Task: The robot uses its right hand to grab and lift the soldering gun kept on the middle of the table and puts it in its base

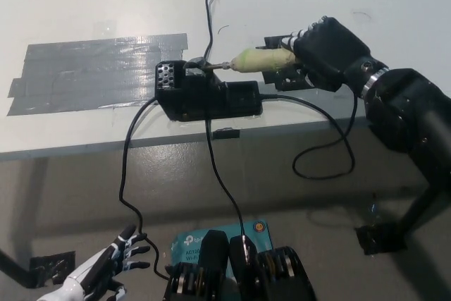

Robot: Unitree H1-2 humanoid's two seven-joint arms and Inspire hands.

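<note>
My black right hand [325, 48] is shut on the soldering gun [262, 59], a pale yellow-green handle with a thin metal tip pointing left. The tip reaches the coiled holder at the top of the black base [204, 93], which stands near the table's front edge. The gun lies nearly level, just above the base's right part. My white left hand [106, 269] rests low at the bottom left, off the table, fingers spread.
A grey tape patch [91, 72] covers the table left of the base. Black cables [127, 167] hang from the base over the table edge [84, 147], and one loops at the right [324, 153]. A thin wire [209, 19] runs back from the base.
</note>
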